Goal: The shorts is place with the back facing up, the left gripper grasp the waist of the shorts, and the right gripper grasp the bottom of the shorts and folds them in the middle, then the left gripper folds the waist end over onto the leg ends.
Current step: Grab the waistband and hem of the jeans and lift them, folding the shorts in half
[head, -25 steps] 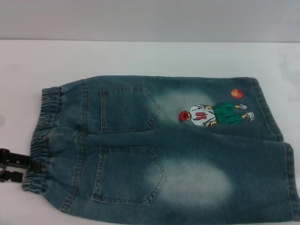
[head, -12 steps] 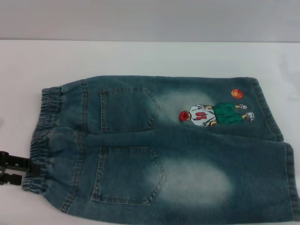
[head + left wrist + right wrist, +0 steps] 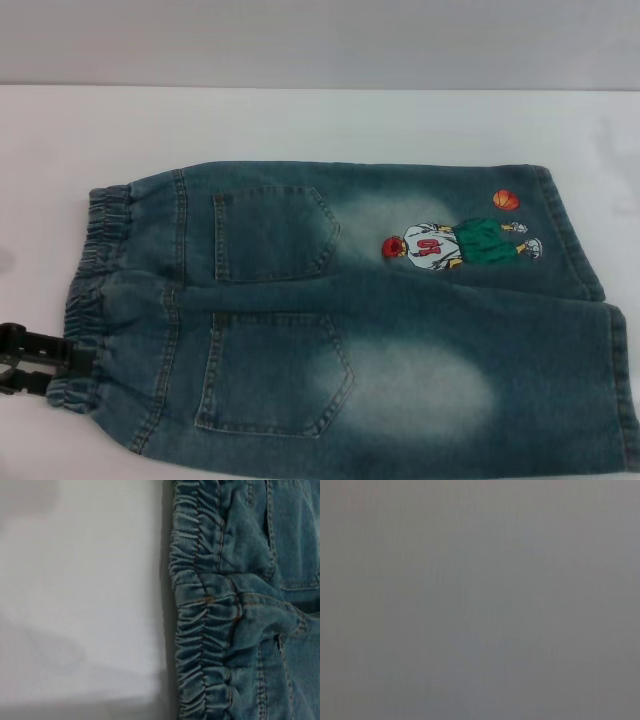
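The denim shorts [image 3: 350, 320] lie flat on the white table [image 3: 300, 125], back pockets up, filling the centre and lower right of the head view, with the elastic waist [image 3: 90, 290] toward the left edge. The left gripper [image 3: 45, 362] sits at the lower left of the frame, touching the waist's near end; its jaws are open. The right gripper is out of sight.

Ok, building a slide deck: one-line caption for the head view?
Denim shorts lie back-up on a white table; left gripper at the elastic waistband.
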`<state>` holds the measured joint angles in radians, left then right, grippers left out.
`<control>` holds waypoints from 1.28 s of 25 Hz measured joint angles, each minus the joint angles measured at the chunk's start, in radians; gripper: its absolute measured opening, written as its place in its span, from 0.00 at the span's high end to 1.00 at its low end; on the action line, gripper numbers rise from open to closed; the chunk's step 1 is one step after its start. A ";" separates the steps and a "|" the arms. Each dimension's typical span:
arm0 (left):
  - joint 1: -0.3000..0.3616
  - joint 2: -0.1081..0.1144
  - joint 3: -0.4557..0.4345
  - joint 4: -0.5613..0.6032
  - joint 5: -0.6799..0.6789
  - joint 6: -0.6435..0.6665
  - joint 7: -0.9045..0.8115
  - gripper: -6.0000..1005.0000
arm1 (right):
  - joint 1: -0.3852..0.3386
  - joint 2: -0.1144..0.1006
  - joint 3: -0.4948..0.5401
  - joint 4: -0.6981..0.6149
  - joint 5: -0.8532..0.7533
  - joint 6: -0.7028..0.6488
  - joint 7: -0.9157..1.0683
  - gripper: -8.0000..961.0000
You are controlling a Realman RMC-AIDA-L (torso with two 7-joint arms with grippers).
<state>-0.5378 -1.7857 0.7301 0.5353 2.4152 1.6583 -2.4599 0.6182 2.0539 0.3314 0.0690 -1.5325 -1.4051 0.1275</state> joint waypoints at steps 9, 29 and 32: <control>-0.010 -0.002 0.000 0.000 0.000 0.001 0.000 0.19 | -0.001 -0.003 -0.003 0.000 0.002 0.000 0.007 0.39; -0.015 -0.009 -0.006 0.000 -0.001 0.015 0.003 0.19 | 0.001 -0.009 -0.002 0.000 0.006 0.020 0.008 0.39; -0.015 -0.009 -0.003 0.003 -0.001 0.015 0.004 0.19 | 0.004 -0.009 -0.001 -0.001 0.006 0.027 0.008 0.39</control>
<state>-0.5530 -1.7947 0.7270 0.5384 2.4143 1.6732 -2.4554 0.6218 2.0449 0.3303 0.0679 -1.5263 -1.3784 0.1350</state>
